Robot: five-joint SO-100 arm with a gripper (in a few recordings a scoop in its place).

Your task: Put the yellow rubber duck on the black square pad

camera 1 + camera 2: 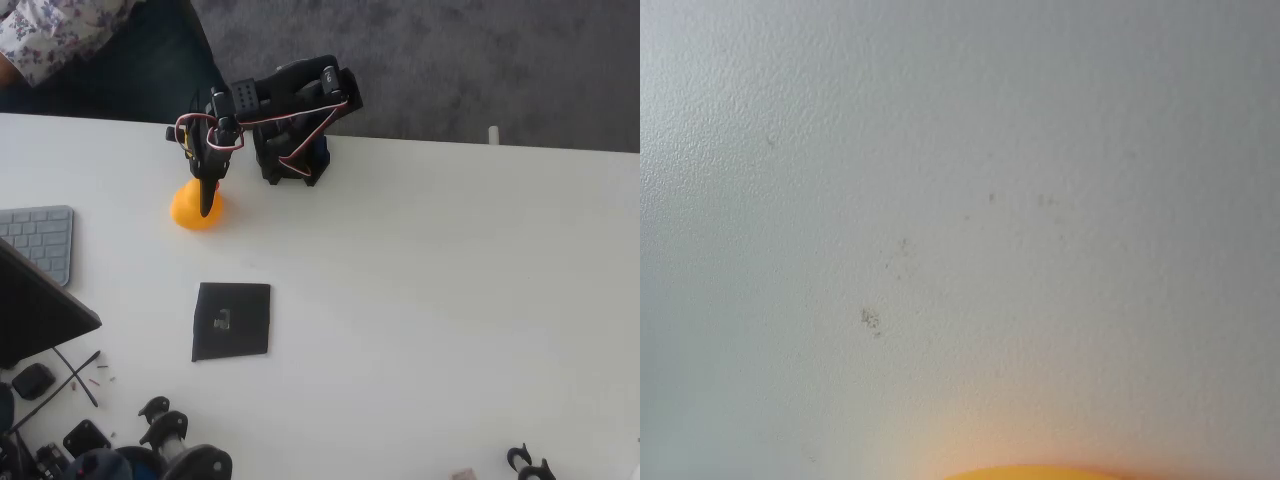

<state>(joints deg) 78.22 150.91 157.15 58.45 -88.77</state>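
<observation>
The yellow rubber duck (pixel 196 210) sat on the white table (pixel 450 290) in the upper left of the overhead view, well apart from the black square pad (pixel 232 321), which lay flat below it, slightly right, toward the lower centre-left. The gripper (pixel 207 203) stood directly over the duck, its dark tip overlapping the toy's middle, so the step in hand looked like the grasp itself, with the carry not yet begun. Whether the jaws were spread, closed or clamped on the duck could not be told. The wrist view gave bare tabletop with a sliver of the duck (pixel 1030 472) at the bottom edge. The next move would call for a firm hold, a lift, then travel down-frame to the pad. The arm reached left from its base (pixel 292 160) at upper centre, folded, wrist pitched downward.
</observation>
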